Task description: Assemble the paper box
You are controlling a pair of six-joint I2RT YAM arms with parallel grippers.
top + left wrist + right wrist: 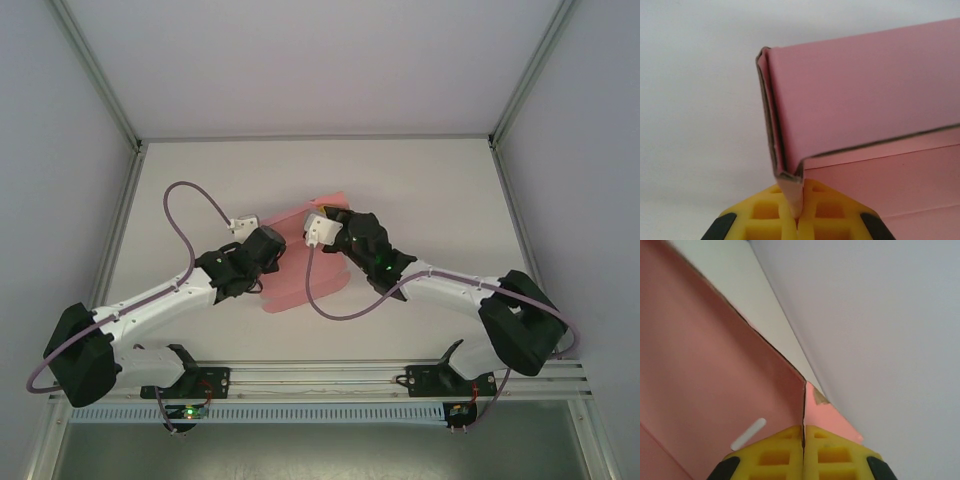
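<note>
Left wrist view: left gripper (796,220) is clamped on a corner flap of the paper box (865,115), mid table (430,190); right gripper (804,440) pinches a wall edge. Recommendation: hold both pinches firm, fold along creases, avoid twisting.

In the top view, much of the paper box (292,288) is covered by the two arms, so its full outline cannot be made out. In the left wrist view, the box is cut off at the right and bottom edges, and the left pincer (798,215) at the bottom. The right pincer (803,435) is cropped likewise, and the box there by the left edge.
</note>
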